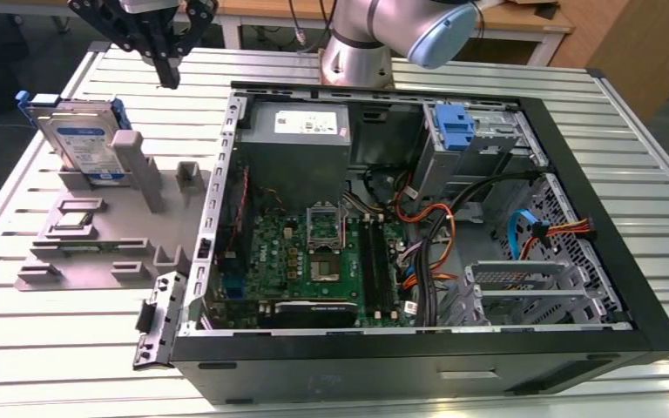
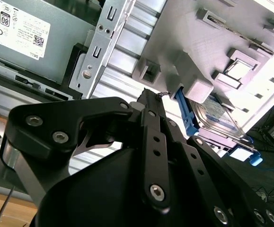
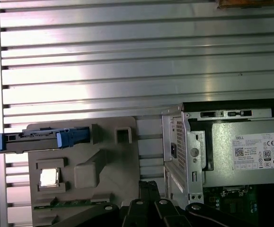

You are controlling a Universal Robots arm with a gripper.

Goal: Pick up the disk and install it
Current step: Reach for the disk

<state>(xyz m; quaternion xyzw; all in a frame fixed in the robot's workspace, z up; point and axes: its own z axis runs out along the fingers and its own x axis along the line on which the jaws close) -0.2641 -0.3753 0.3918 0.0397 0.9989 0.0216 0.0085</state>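
Slatted table (image 1: 56, 348): your gripper (image 1: 172, 78) hangs empty, fingers pressed together, near the disk (image 1: 84, 144) standing in its grey holder (image 1: 84, 257).

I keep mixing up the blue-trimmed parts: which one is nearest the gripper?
The disk standing in the grey holder outside the case; the blue bracket sits inside it.

The silver disk (image 1: 79, 139), blue-railed and blue-labelled, stands on edge in the grey holder (image 1: 102, 237).
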